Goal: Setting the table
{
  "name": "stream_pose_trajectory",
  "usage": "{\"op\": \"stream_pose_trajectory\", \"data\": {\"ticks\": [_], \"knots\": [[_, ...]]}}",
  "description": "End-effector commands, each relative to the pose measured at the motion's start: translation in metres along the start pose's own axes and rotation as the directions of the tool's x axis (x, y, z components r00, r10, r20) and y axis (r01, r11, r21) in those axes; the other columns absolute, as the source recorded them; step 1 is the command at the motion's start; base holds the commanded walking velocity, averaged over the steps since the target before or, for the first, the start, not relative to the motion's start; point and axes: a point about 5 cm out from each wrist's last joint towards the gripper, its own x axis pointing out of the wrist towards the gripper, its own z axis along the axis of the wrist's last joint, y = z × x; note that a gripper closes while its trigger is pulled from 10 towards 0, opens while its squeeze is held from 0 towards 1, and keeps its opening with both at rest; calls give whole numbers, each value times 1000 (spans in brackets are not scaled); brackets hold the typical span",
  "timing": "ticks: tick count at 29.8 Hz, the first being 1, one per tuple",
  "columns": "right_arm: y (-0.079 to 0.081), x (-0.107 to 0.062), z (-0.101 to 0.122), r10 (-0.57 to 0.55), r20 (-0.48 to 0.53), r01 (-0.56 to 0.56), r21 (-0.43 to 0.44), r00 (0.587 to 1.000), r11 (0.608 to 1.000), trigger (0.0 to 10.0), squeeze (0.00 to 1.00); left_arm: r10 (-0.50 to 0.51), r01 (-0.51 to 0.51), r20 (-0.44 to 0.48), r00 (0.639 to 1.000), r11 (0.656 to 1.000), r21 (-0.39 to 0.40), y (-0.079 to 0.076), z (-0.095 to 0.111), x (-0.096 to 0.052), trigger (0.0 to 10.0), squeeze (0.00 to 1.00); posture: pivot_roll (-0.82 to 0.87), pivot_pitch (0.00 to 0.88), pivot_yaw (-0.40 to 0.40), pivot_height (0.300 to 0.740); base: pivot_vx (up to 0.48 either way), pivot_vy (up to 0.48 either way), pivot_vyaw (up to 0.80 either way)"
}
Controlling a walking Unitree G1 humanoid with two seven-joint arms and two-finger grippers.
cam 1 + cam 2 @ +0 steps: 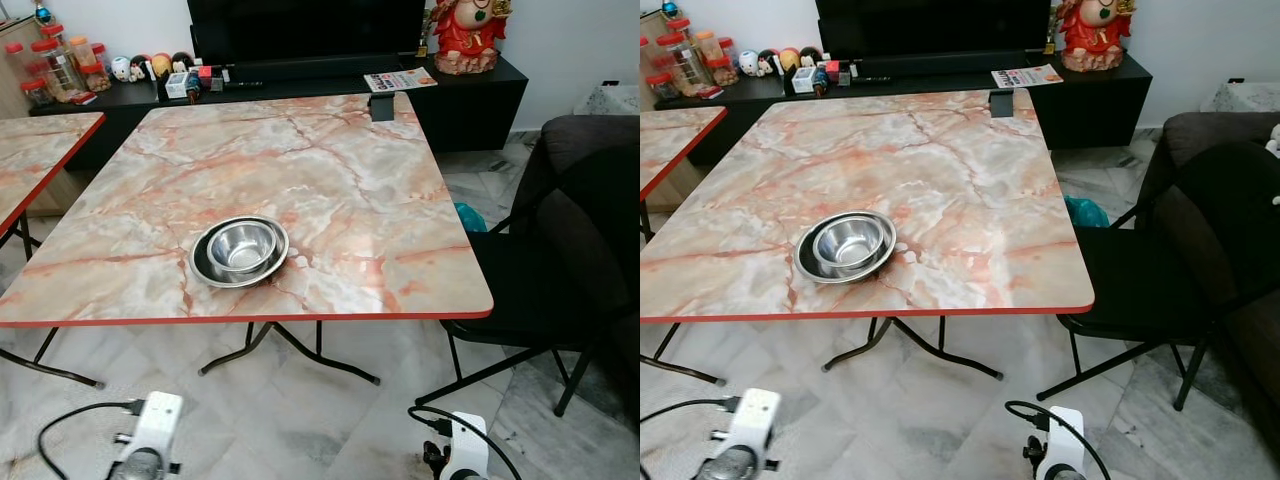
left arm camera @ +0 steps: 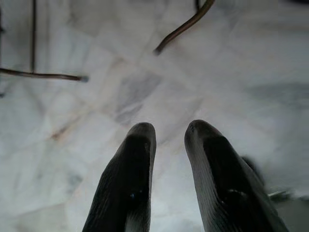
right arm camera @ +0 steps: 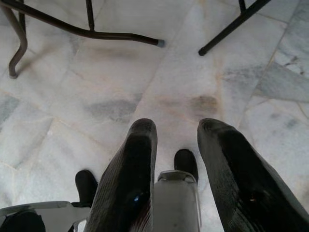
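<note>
Marble floor [image 1: 290, 420] along the bottom of the frame, both arms hanging low, the left one moving. Left gripper [image 2: 169, 133] points at bare floor, fingers parted, nothing between them. Right gripper [image 3: 176, 128] likewise released, empty, over floor tiles with the robot's own feet showing below it.

Table [image 1: 330, 180] with pink-veined marble top and red edge takes up mid frame. Steel bowl [image 1: 241, 245] sits inside a steel plate [image 1: 205, 262], lower left of centre on the table, near the front edge. Small dark stand [image 1: 383, 106] at the far edge, upper right of the top.

Black chair [image 1: 560, 260] at right of frame, just beside the table's right side. Second table [image 1: 35, 150] with the same top at left edge.

Far back: black cabinet [image 1: 470, 95] along the wall, TV [image 1: 305, 28] on it, jars [image 1: 60, 65] upper left, small figures [image 1: 150, 66], leaflet [image 1: 400, 80], red figurine [image 1: 468, 35] upper right.
</note>
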Motion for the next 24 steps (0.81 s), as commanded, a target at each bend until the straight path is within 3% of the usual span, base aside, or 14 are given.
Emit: {"op": "stream_pose_trajectory", "data": {"ticks": [1,12,24], "knots": [[1,1,2,3,3,-3,8,1000,1000,10000,0,-20,17,-23,1000,993,-114,-10,-2,0,10000,0,-196,0,60,740,0,0,0],[-2,0,3,9,3,-9,-21,1000,1000,10000,0,-90,79,-54,994,979,-188,-46,-8,-4,10000,0,-210,0,33,740,0,0,0],[-2,2,12,22,12,-21,-54,1000,998,10000,0,-81,64,-66,995,973,-223,-48,-13,-6,10000,0,-185,0,8,740,0,0,0]]}}
